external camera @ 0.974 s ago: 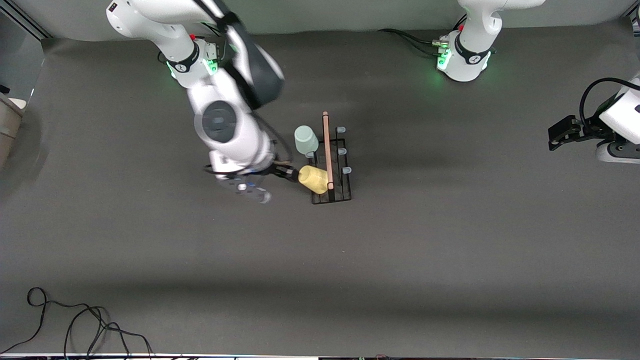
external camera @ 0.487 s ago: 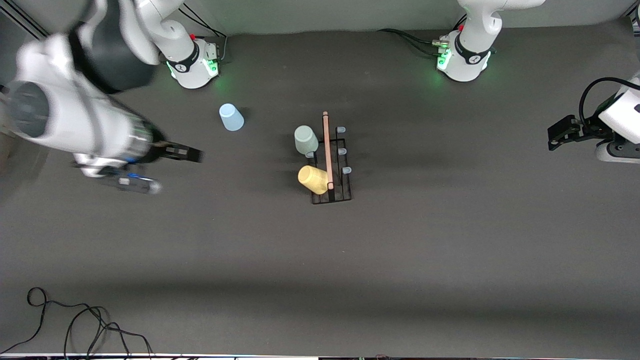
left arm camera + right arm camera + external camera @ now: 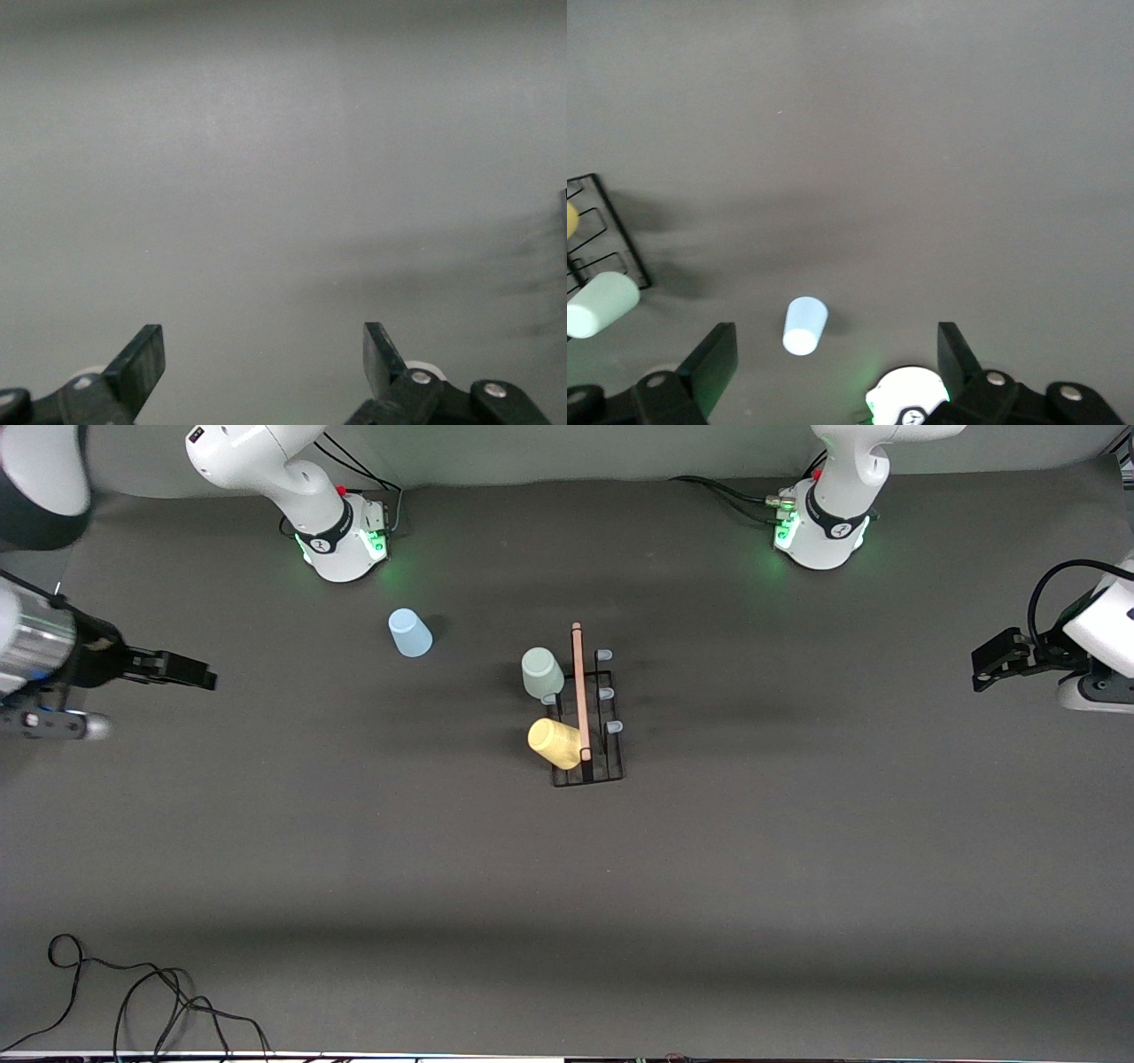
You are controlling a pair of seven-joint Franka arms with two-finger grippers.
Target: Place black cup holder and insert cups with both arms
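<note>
The black cup holder (image 3: 588, 777) stands mid-table with its wooden rod handle (image 3: 578, 682) on top. A pale green cup (image 3: 541, 672) and a yellow cup (image 3: 555, 743) sit on its prongs on the side toward the right arm. A light blue cup (image 3: 409, 632) stands upside down on the table near the right arm's base. My right gripper (image 3: 190, 673) hangs open and empty at the right arm's end of the table. In its wrist view the right gripper (image 3: 837, 341) looks toward the blue cup (image 3: 805, 325) and green cup (image 3: 601, 304). My left gripper (image 3: 992, 660) waits open at the left arm's end.
The arm bases (image 3: 341, 540) (image 3: 819, 531) glow green along the table's edge farthest from the front camera. Loose black cables (image 3: 133, 992) lie at the near corner toward the right arm's end. The left gripper (image 3: 263, 341) faces bare grey surface.
The right arm has swung away from the yellow cup on the holder out to its own end of the table, uncovering the blue cup. The left arm has not moved.
</note>
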